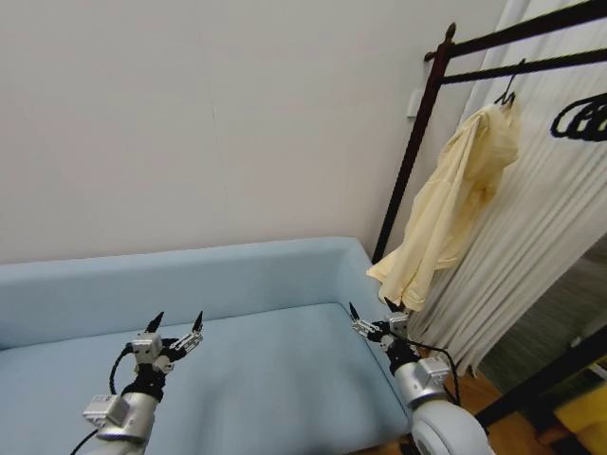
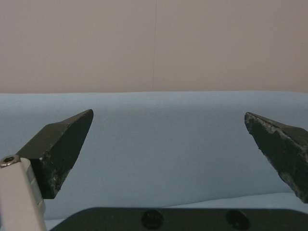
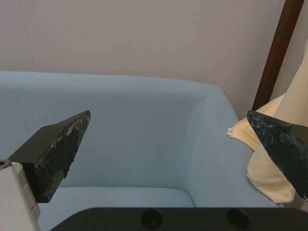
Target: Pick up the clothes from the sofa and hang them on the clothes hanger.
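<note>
A pale yellow shirt (image 1: 446, 209) hangs on a black hanger (image 1: 507, 93) from the dark clothes rack (image 1: 417, 133) at the right; its hem (image 3: 262, 163) shows in the right wrist view. The light blue sofa (image 1: 266, 370) lies below me with a bare seat. My left gripper (image 1: 176, 324) hovers open over the seat's left part, and its fingers (image 2: 62, 149) frame the sofa back with nothing between them. My right gripper (image 1: 370, 316) is open near the sofa's right end, just below the shirt's hem, holding nothing.
Several bare black hangers hang on the rack's rail at the far right. A white curtain (image 1: 531, 237) falls behind the rack. A plain wall (image 1: 190, 114) rises behind the sofa. Wooden floor (image 1: 493, 417) shows at the lower right.
</note>
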Motion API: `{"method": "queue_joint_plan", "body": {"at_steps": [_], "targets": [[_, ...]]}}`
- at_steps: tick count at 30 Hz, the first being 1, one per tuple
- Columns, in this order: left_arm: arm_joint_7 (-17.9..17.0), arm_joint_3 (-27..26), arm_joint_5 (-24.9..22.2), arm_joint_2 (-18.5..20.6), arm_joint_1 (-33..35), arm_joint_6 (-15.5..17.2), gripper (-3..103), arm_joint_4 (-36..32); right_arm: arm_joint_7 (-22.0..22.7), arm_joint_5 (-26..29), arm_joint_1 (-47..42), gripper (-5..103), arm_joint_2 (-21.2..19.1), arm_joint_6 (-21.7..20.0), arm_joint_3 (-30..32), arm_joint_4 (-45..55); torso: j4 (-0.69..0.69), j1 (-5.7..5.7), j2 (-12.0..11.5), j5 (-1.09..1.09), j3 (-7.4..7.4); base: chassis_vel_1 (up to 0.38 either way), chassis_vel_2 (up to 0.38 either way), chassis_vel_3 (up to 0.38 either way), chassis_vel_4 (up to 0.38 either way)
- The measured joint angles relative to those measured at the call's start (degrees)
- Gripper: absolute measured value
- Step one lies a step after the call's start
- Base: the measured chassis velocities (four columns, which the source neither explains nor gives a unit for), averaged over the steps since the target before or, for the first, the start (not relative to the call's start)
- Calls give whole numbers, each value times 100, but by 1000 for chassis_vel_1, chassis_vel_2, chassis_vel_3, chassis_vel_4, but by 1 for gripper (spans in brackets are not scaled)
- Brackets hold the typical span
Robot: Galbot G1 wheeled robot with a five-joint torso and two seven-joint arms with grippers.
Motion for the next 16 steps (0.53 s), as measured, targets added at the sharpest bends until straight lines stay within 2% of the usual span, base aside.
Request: {"method": "queue_joint_plan", "body": {"at_steps": [16], "targets": [[-5,-1,0,-2,-1,-6,100,6,6,6,6,100,-3,3,-8,-6,0,0,0,0,0,0,0,0,0]]}}
